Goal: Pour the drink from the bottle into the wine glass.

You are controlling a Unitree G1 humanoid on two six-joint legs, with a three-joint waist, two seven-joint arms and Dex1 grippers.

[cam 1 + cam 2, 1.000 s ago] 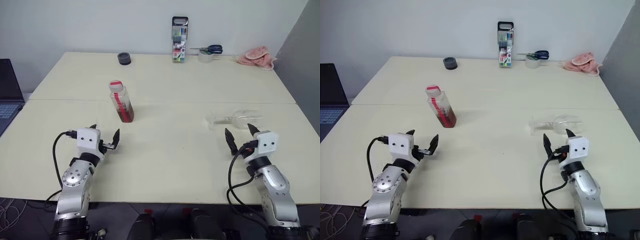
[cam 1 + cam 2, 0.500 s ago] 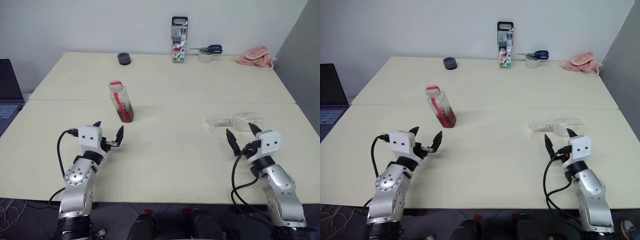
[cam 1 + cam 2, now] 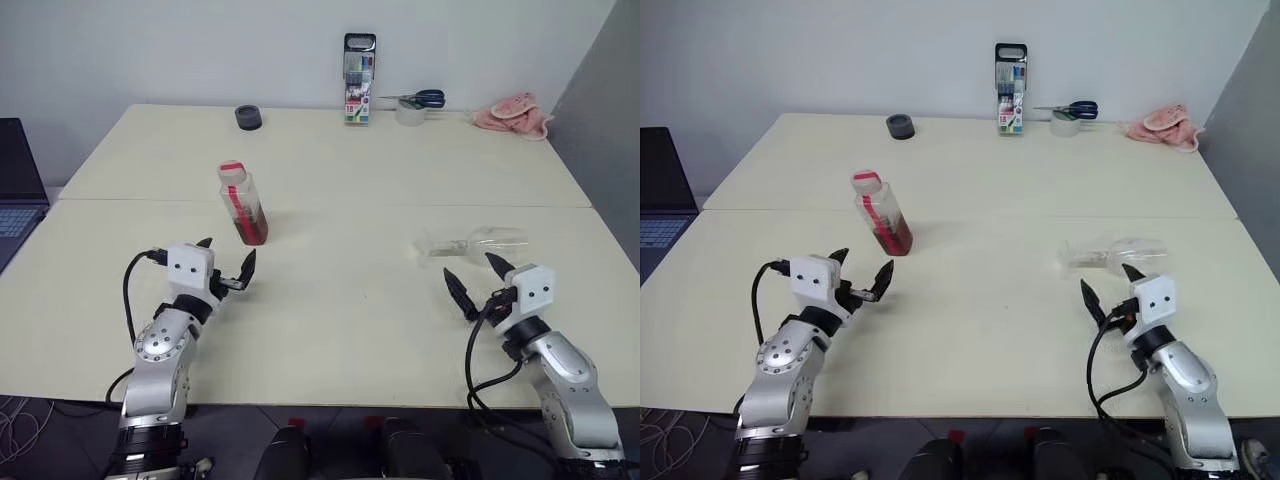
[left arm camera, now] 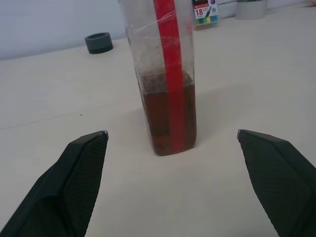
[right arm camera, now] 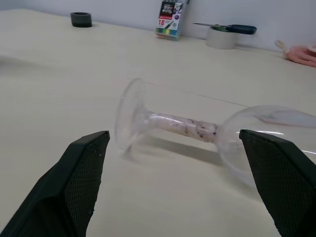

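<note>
Both pincers spread wide and empty over the cream table, bottle upright, wine glass on its side.

The left gripper [image 3: 228, 265], at about 8 o'clock in the head view, has its black fingers well apart, with the bottle [image 3: 242, 203] standing just beyond at 10 o'clock; the reddish-brown drink [image 4: 168, 115] fills its lower part, the cap on. The right gripper [image 3: 477, 277], at 4 o'clock, is likewise splayed and holds nothing, near the wine glass [image 3: 470, 242], which lies toppled at 3 o'clock, foot toward the table's middle. Farther off, along the wall edge from 11 to 2 o'clock: a dark tape roll [image 3: 248, 117], a marker case [image 3: 359, 79], scissors [image 3: 418, 98] atop a pale tape roll [image 3: 409, 115], and a pink cloth [image 3: 514, 112].
</note>
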